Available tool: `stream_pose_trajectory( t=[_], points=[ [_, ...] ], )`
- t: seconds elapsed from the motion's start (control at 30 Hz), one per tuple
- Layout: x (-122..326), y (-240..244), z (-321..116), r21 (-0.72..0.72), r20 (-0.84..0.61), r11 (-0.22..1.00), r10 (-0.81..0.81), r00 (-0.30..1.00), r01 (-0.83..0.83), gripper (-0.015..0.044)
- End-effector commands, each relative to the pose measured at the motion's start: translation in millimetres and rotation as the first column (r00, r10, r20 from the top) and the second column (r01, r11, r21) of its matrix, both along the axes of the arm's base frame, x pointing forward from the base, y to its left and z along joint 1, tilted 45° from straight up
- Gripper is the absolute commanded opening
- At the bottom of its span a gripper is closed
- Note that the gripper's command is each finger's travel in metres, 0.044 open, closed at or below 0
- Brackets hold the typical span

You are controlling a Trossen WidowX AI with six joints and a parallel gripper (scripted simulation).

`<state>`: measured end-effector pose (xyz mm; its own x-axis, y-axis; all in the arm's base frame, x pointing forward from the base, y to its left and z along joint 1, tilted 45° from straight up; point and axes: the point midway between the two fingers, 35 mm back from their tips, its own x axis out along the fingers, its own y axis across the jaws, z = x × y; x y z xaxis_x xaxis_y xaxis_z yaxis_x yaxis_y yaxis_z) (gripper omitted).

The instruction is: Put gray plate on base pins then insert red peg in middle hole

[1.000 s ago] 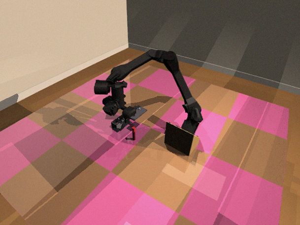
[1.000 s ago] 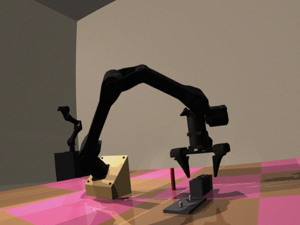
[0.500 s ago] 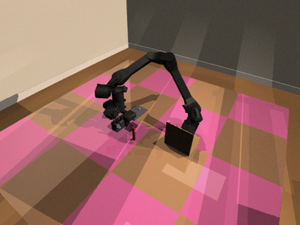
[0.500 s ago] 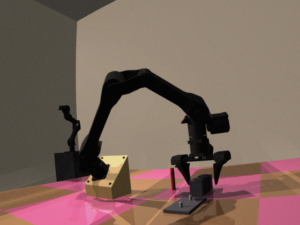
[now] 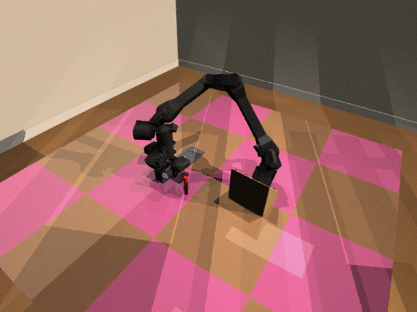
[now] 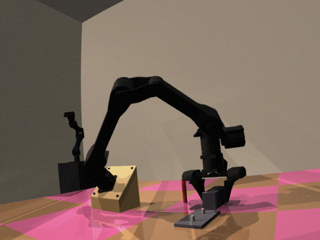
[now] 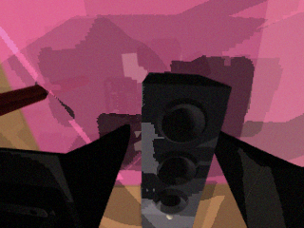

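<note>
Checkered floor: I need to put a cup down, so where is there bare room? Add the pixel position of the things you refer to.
Likely between the red peg (image 5: 185, 185) (image 6: 184, 191) (image 7: 21, 100) and the tan wedge (image 5: 272, 198) (image 6: 130, 193). It's crowded around the claw (image 5: 171, 172) (image 6: 214, 201) (image 7: 172, 138) and gray plate (image 6: 209, 200) (image 7: 185, 147).

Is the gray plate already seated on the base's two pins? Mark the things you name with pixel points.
No, in the exterior view both pins stand bare on the base (image 5: 198, 153) (image 6: 186, 224), and the gray plate (image 5: 161, 175) (image 6: 208, 200) (image 7: 182, 147) is behind it, between the gripper's fingers.
</note>
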<state>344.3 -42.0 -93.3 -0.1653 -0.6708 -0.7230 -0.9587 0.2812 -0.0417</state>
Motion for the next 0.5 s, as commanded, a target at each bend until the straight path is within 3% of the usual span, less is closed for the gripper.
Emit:
stream_pose_trajectory(
  t=[0.0,0.1,0.3,0.47],
  points=[
    [-1.2,-1.1,-0.7,-0.004,-0.005,1.000,0.004,1.000,-0.004,0.0230],
    [-1.2,-1.1,-0.7,-0.004,-0.005,1.000,0.004,1.000,-0.004,0.0151],
    [-1.2,-1.1,-0.7,-0.004,-0.005,1.000,0.004,1.000,-0.004,0.0111],
    [1.1,4.2,4.3,-0.003,-0.005,1.000,0.004,1.000,-0.004,0.0000]
  ],
)
